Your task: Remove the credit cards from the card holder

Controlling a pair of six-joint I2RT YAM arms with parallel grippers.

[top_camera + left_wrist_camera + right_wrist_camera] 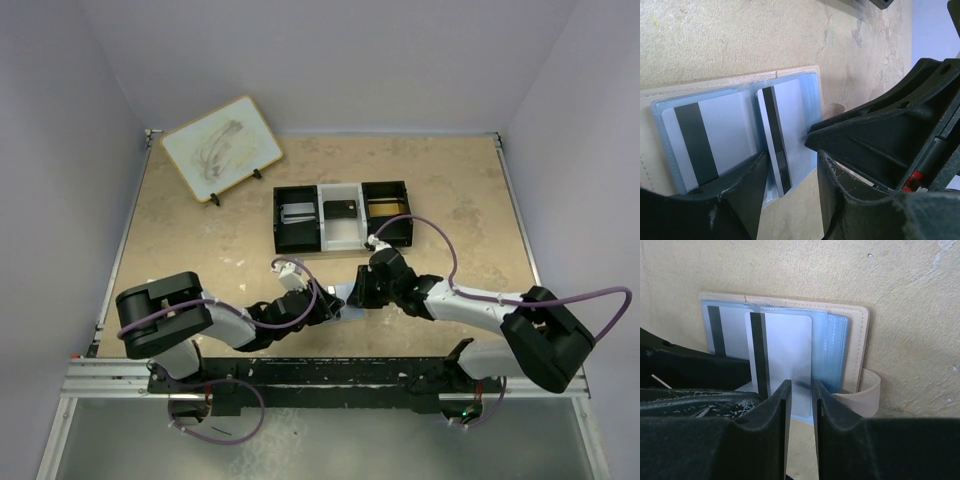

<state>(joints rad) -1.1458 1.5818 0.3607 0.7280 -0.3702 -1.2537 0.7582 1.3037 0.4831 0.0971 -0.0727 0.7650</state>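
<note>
Pale-blue card holder lies open on the table between both low, forward-stretched arms; left gripper fingers stand apart astride the near end of a silvery, black-striped credit card, while right gripper fingers, almost together, bear on its face.

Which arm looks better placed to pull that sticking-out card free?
Left. The left gripper sits astride the near edge of the silvery card jutting from the card holder. The right gripper, fingers almost together, presses on the card and holder, seemingly steadying it.
</note>
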